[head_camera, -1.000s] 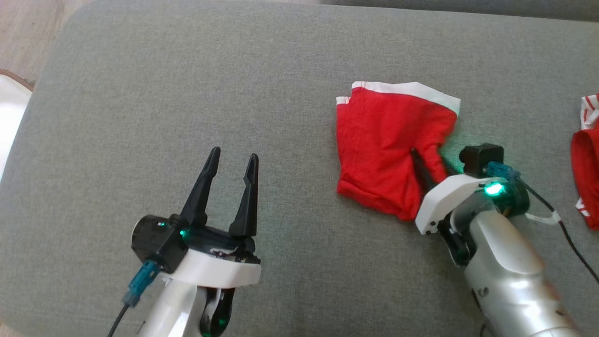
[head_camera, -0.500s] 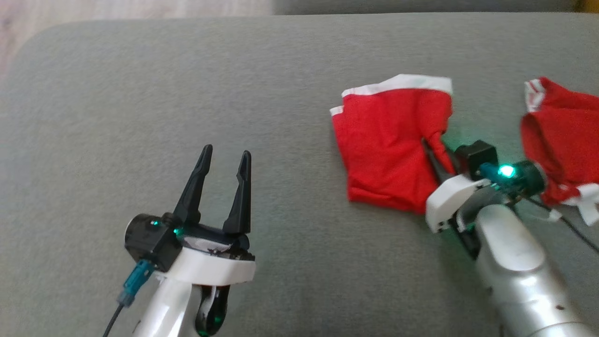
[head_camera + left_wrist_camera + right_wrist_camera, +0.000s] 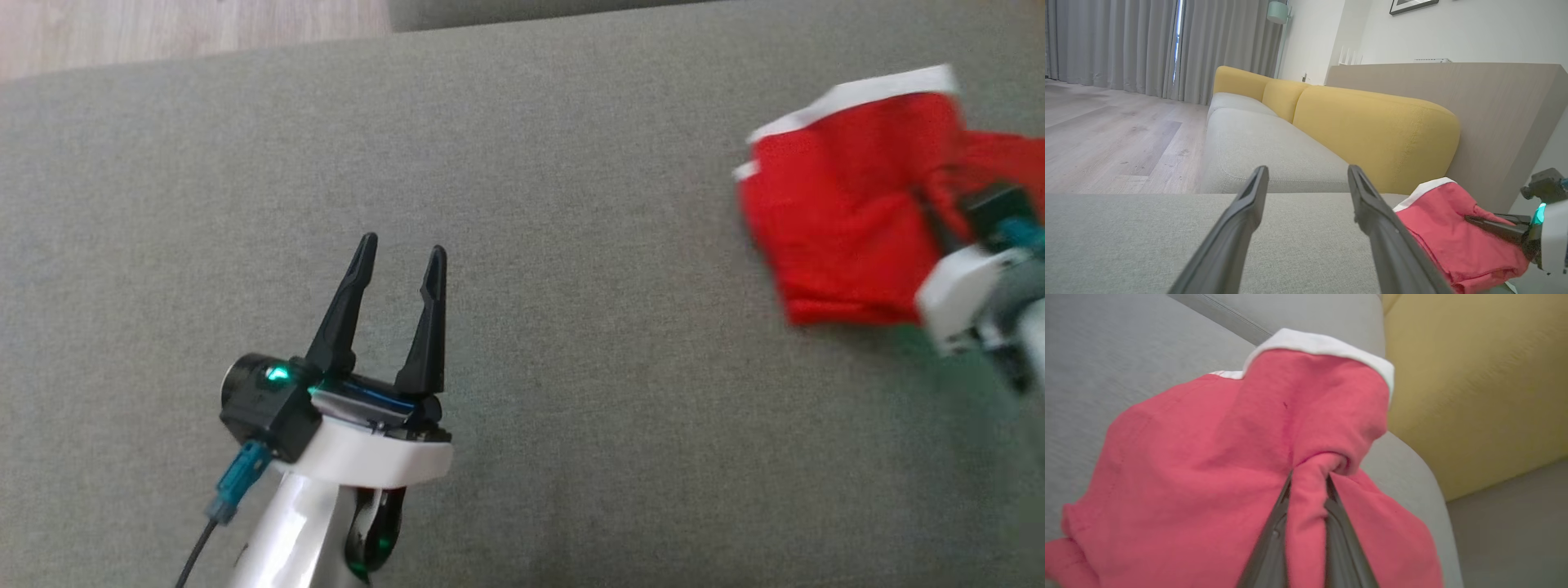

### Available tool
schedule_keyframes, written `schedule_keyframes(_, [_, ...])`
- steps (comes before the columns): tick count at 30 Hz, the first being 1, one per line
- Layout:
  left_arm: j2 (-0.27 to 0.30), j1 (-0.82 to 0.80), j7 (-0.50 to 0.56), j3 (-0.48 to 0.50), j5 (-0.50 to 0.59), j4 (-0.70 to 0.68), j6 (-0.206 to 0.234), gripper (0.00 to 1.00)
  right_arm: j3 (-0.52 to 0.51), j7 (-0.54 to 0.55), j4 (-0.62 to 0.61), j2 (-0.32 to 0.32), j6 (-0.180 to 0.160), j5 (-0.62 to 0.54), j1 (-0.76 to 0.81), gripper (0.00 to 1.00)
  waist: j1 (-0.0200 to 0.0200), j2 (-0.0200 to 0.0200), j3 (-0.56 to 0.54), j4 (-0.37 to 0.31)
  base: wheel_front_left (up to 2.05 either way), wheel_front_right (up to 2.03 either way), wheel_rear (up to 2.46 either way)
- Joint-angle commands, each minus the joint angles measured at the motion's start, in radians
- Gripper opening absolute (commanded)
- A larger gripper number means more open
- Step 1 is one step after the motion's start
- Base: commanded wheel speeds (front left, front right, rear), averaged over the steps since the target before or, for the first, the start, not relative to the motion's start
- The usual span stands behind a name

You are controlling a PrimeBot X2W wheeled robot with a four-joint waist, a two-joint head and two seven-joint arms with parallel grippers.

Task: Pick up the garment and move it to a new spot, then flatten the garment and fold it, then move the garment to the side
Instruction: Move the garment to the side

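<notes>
since a second ago the right gripper (image 3: 1308,479) has closed from nearly shut to a tight pinch. the red garment (image 3: 1208,457) now sits farther toward the right edge of the head view and farther from the left gripper (image 3: 403,243), though the camera has swung too. a narrow ridge of cloth is squeezed between the two dark fingers, and the rest drapes out around them with the white waistband (image 3: 1323,345) at the far end. the garment looks folded already and rests on the grey seat cushion (image 3: 571,245) near its right end, so this is probably the last step: carrying it aside.

to do it well, the pinch should hold more than the top layer — otherwise the fold may peel open as the cloth drags over the rough cushion. a small lift before travelling would ease that. the garment should be laid flat short of the cushion's edge, near the yellow backrest (image 3: 1474,396), before release. the left gripper hovers spread wide over bare cushion, well apart — best kept there.
</notes>
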Motion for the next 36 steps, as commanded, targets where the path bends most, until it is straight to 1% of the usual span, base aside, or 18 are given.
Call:
schedule_keyframes(1, [0.003,-0.040,-0.005,0.020,0.006,-0.033,0.000,1.00,0.029,0.014,-0.028,-0.059,-0.001,0.027,-0.026,0.00,-0.0001,0.0000,0.009,0.000,0.00,0.00,0.00])
schedule_keyframes(4, [0.003,-0.046,-0.005,0.017,0.005,-0.031,-0.002,1.00,0.074,0.049,-0.020,-0.159,-0.001,0.083,-0.034,0.00,-0.0001,0.0000,0.019,0.005,0.00,0.00,0.00])
schedule_keyframes(6, [0.003,-0.049,-0.005,0.018,0.004,-0.029,-0.003,1.00,0.099,0.074,-0.016,-0.211,-0.001,0.116,-0.037,0.00,-0.0001,0.0000,0.024,0.009,0.00,0.00,0.00])
schedule_keyframes(8, [0.003,-0.050,-0.005,0.019,0.003,-0.029,-0.004,1.00,0.124,0.096,-0.015,-0.255,-0.001,0.140,-0.039,0.00,-0.0001,0.0000,0.029,0.012,0.00,0.00,0.00])
schedule_keyframes(11, [0.003,-0.051,-0.005,0.020,0.004,-0.028,-0.005,1.00,0.146,0.121,-0.012,-0.299,-0.001,0.168,-0.046,0.00,-0.0001,0.0000,0.036,0.013,0.00,0.00,0.00])
schedule_keyframes(15, [0.003,-0.053,-0.005,0.019,0.007,-0.027,-0.007,1.00,0.153,0.135,-0.004,-0.327,-0.001,0.186,-0.056,0.00,-0.0001,0.0000,0.044,0.015,0.00,0.00,0.00])
schedule_keyframes(23, [0.003,-0.058,-0.005,0.022,0.014,-0.020,-0.012,1.00,0.123,0.137,0.028,-0.329,-0.001,0.191,-0.061,0.00,-0.0001,0.0000,0.056,0.021,0.00,0.00,0.00])
schedule_keyframes(24, [0.003,-0.057,-0.005,0.023,0.014,-0.019,-0.013,1.00,0.114,0.135,0.032,-0.326,-0.001,0.190,-0.060,0.44,-0.0001,0.0000,0.055,0.021,0.00,0.00,0.00])
schedule_keyframes(25, [0.003,-0.056,-0.005,0.025,0.014,-0.017,-0.013,1.00,0.102,0.132,0.036,-0.321,-0.001,0.190,-0.060,1.00,-0.0001,0.0000,0.053,0.021,0.00,0.00,0.00])
schedule_keyframes(30, [0.003,-0.048,-0.005,0.033,0.015,-0.009,-0.015,1.00,0.047,0.125,0.037,-0.294,-0.001,0.168,-0.063,1.00,-0.0001,0.0000,0.032,0.016,0.00,0.00,0.00])
schedule_keyframes(36, [0.003,-0.040,-0.005,0.047,0.016,-0.010,-0.016,1.00,-0.036,0.099,-0.014,-0.242,-0.001,0.127,-0.086,1.00,-0.0001,0.0000,-0.001,0.009,0.00,0.00,0.00])
